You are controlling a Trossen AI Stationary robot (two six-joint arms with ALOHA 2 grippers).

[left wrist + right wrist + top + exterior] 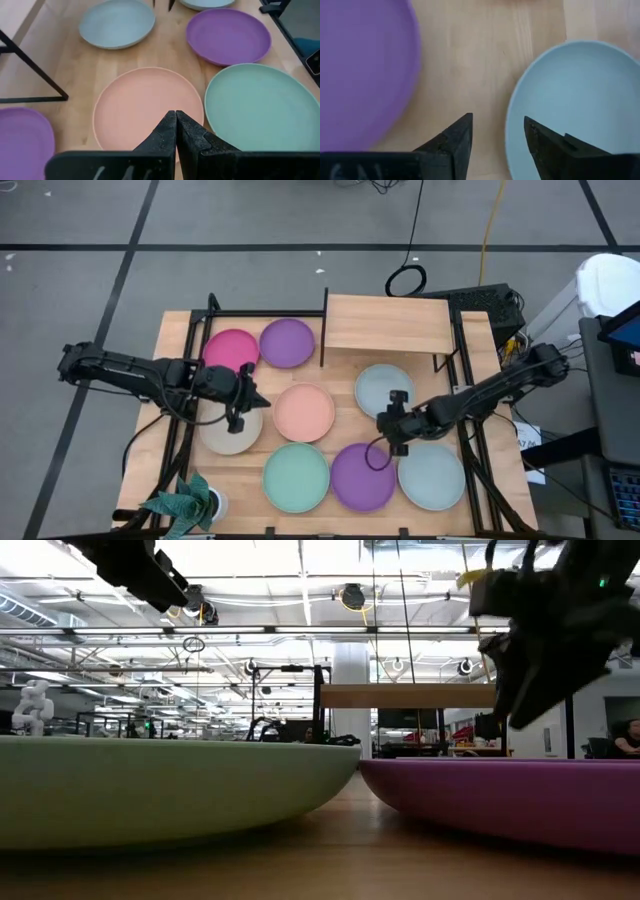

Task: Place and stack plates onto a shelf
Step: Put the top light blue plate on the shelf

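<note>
Fingertips first: on my right gripper (pixel 497 131) the two dark wedge-shaped fingers (pixel 454 142) stand spread with bare wood between them, grasping nothing, hanging just over the rim of a pale grey-blue plate (pixel 580 105) with a purple plate (pixel 362 70) just beside it across a strip of tabletop. My left gripper (pixel 175 131) is clenched, its two fingers pressed flat together on nothing, poised above the near edge of the peach plate (pixel 145 102). From above, that left gripper (pixel 240 395) sits over the beige plate (pixel 225 435) on my left side of the table (pixel 175 350), and the right gripper (pixel 393 425) hovers among the upper grey-blue plate (pixel 380 385), the purple plate (pixel 355 480) and the lower grey-blue plate (pixel 435 480). All eight plates are round, matte, shallow-rimmed and lie flat and single on the light, grained wood, none stacked: the mint green plate (pixel 296 477) at the near edge, the peach one (pixel 303 412) in the middle, the magenta plate (pixel 232 348) and second purple plate (pixel 287 342) farther back. Beyond them the shelf (pixel 385 323), a plain light-wood panel with a black upright along one edge, holds no plate. A small leafy plant (pixel 185 502) stands at the table's near left corner. A white label at the table's right edge bears a short printed code.
</note>
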